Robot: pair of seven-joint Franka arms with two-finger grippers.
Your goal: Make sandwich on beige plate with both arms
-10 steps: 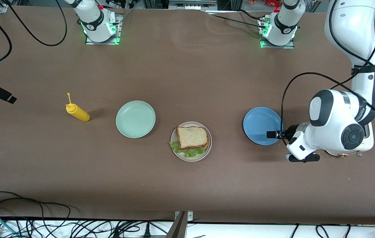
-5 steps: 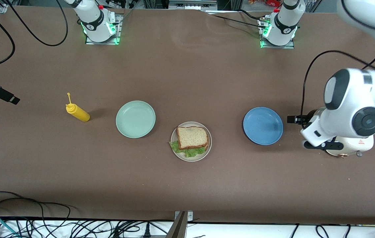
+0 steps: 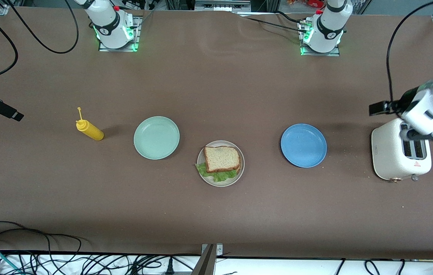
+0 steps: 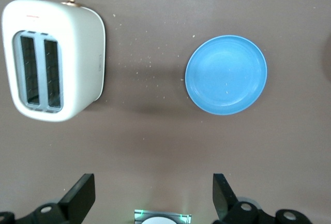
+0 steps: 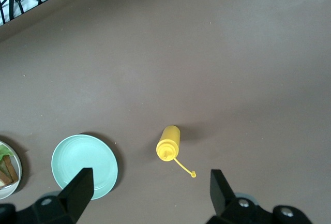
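I am judging the sandwich (image 3: pixel 222 160) on the beige plate (image 3: pixel 239 172) finished, both hands, left (image 4: pixel 150 195) and right (image 5: pixel 147 193), hanging open and empty, so next needs only parking.

Front camera high overhead; wrist cameras look down at the table (image 3: pixel 216 88).
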